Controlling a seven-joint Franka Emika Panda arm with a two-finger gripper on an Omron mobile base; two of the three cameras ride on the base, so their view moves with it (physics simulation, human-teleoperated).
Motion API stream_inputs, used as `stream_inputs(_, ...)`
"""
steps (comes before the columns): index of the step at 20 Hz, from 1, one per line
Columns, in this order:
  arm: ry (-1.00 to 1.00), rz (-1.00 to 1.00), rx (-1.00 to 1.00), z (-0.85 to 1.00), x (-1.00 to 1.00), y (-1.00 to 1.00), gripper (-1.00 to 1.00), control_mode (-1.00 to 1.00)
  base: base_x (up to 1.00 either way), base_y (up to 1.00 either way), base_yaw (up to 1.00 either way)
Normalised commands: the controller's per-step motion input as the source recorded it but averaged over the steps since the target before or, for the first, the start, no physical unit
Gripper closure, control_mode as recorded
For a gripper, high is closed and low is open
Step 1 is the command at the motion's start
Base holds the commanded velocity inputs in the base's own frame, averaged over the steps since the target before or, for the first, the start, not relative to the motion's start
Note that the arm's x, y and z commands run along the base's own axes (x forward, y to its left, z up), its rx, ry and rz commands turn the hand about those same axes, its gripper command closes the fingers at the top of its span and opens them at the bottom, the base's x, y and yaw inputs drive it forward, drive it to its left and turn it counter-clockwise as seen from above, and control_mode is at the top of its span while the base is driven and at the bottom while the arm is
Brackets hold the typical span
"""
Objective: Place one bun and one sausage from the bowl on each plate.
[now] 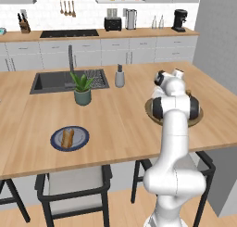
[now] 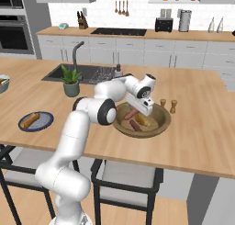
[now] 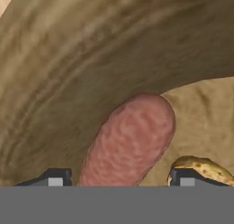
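The brown wooden bowl (image 2: 163, 123) sits on the island near its front edge, and my gripper (image 2: 140, 110) is lowered into it. Up close, a reddish sausage (image 3: 132, 141) lies against the bowl's sloping wall (image 3: 91, 58), between my fingertips (image 3: 55, 177). The jaws stand open, with a small gap on each side of the sausage. A tan bun (image 3: 205, 166) lies just beside the right fingertip. A second sausage (image 2: 135, 126) rests lower in the bowl. To the left, a blue-rimmed plate (image 1: 84, 134) holds one bun (image 1: 67, 138).
A potted plant (image 1: 82, 88), a soap dispenser (image 1: 120, 76) and the sink (image 1: 51, 81) stand behind the plate. Two small shakers (image 2: 168, 104) stand just past the bowl. A pale fruit bowl (image 2: 3, 81) sits far left. Stools (image 1: 74, 189) stand under the island's front edge.
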Motion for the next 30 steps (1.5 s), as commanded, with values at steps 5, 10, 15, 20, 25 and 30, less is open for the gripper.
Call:
stream_inputs(5, 0.00, 0.00, 0.00, -0.58, 0.00, 0.15, 1.00, -1.00, 0.00, 0.00, 0.00)
stream_inputs(10, -0.13, 0.04, 0.00, -0.02, -0.42, 0.08, 1.00, -1.00, 0.00, 0.00, 0.00)
stream_inputs(15, -0.35, 0.00, 0.00, 0.73, -0.91, 0.07, 1.00, -1.00, 0.00, 0.00, 0.00)
stream_inputs(20, -0.30, 0.00, 0.00, 1.00, -0.97, 0.66, 1.00, -1.00, 0.00, 0.00, 0.00)
stream_inputs(25, -0.18, 0.03, -0.06, 0.83, -1.00, 1.00, 1.00, -1.00, 0.00, 0.00, 0.00)
stream_inputs(30, -0.09, 0.13, -0.12, 0.30, -0.79, 1.00, 1.00, -1.00, 0.00, 0.00, 0.00)
